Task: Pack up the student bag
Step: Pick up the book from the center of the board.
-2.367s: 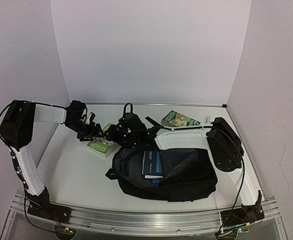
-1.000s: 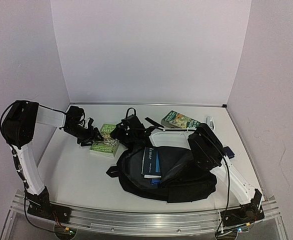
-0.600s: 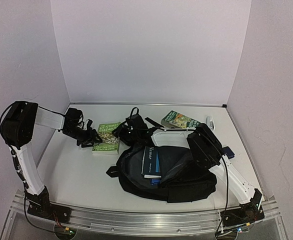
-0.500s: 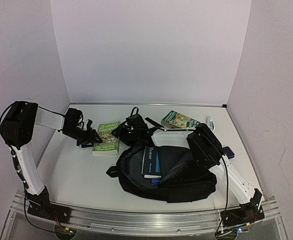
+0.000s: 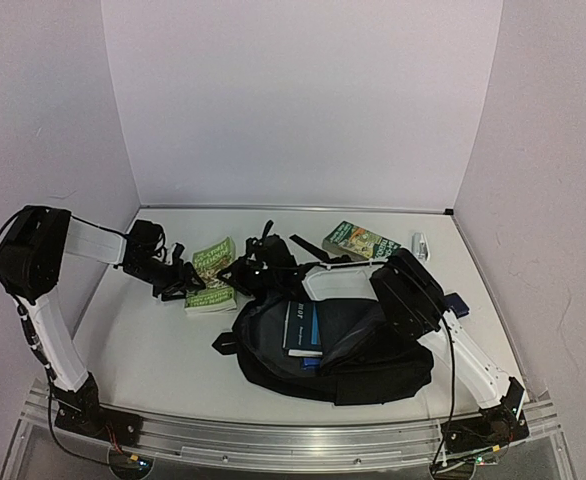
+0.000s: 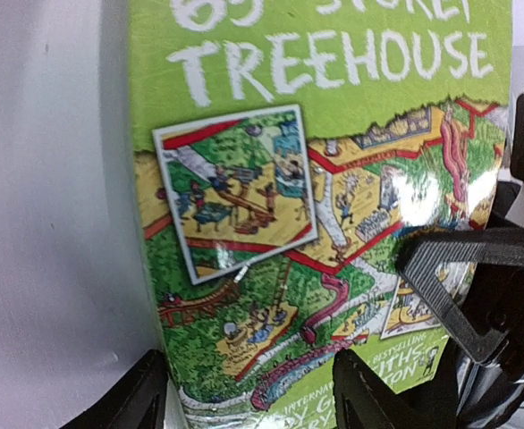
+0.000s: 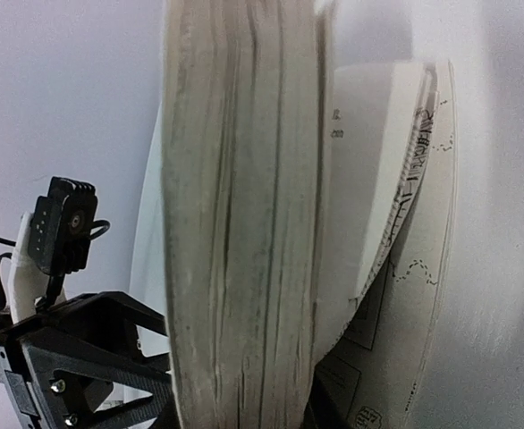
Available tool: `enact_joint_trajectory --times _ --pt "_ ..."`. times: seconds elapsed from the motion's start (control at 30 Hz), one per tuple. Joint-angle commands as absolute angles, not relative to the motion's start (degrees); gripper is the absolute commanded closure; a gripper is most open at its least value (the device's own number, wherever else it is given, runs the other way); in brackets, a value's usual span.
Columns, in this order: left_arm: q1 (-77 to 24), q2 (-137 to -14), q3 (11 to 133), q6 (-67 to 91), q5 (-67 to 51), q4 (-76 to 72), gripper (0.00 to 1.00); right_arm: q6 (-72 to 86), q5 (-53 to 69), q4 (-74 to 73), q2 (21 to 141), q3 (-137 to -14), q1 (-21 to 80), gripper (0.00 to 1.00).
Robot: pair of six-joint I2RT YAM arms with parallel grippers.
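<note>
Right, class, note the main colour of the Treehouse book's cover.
The Treehouse book is bright green with white lettering; clearest in the left wrist view.

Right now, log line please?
green book: tilted up beside student bag | left gripper: open at cover | right gripper: at page edge, grip unclear | student bag: open, dark book inside

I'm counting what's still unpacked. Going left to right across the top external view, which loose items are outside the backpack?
Green Treehouse book → second green book → small white object → dark blue pouch. The student bag spans the middle, so it is left out.
</note>
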State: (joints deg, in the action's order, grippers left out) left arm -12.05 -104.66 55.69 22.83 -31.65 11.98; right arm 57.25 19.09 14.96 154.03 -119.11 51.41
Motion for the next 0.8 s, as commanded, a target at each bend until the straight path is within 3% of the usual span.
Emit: enact_joint_trajectory --times 0.0,0.23,0.47,0.63,0.77 --pt "-13.3 -97.8 52.9 24.4 -30.4 12.0 0.29 54.1 21.9 20.5 146.0 -116.8 53.9 0.82" --pt "-13.3 -82.1 49.0 27.6 -23.4 16.2 0.14 48.8 24.7 23.5 139.8 -116.7 53.9 1.0" --pt "-13.2 -61.6 50.8 26.3 -21.0 25.3 0.02 41.6 24.7 23.5 129.3 -111.7 53.9 1.0" --pt "-13.3 -58.1 56.7 25.5 -24.7 33.5 0.01 37.1 23.4 22.5 119.5 -104.3 53.8 1.0" --pt "-13.3 -57.1 59.2 23.8 -34.3 33.9 0.02 34.2 23.9 19.0 112.9 -98.1 53.6 1.0"
